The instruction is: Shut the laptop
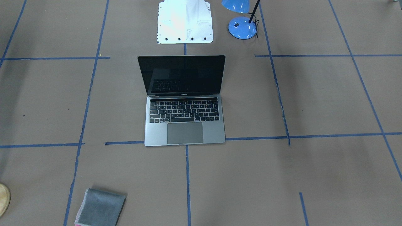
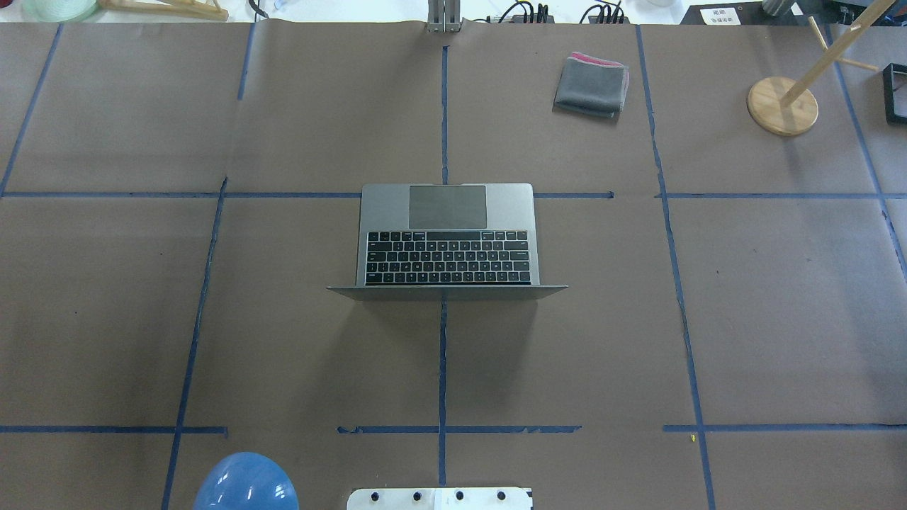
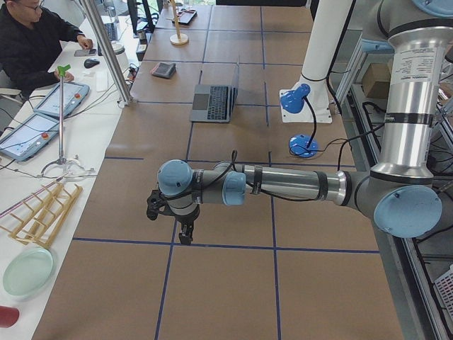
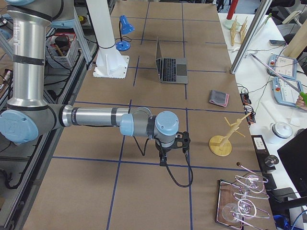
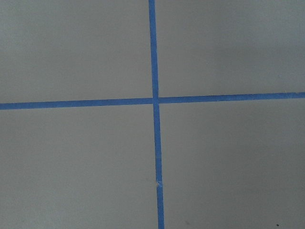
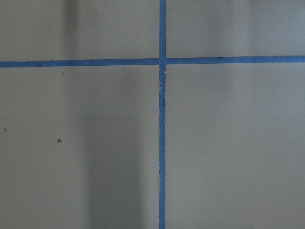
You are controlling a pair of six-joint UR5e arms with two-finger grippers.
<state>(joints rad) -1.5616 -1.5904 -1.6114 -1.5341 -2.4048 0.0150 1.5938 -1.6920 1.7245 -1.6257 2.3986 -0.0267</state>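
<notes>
The space-grey laptop [image 1: 184, 133] stands open at the middle of the table, its dark screen upright and facing away from the robot. It also shows in the overhead view [image 2: 379, 212] and both side views [image 3: 212, 103] [image 4: 173, 69]. My left gripper [image 3: 185, 232] hangs over the table far from the laptop, seen only in the exterior left view. My right gripper [image 4: 163, 160] hangs likewise at the other end, seen only in the exterior right view. I cannot tell whether either is open or shut. Both wrist views show only brown paper and blue tape.
A folded grey cloth with a pink edge [image 2: 592, 85] lies beyond the laptop. A blue desk lamp [image 1: 241, 26] stands beside the white robot base [image 1: 185, 22]. A wooden stand [image 2: 781, 106] is at the far right. Operators' desks line the far side.
</notes>
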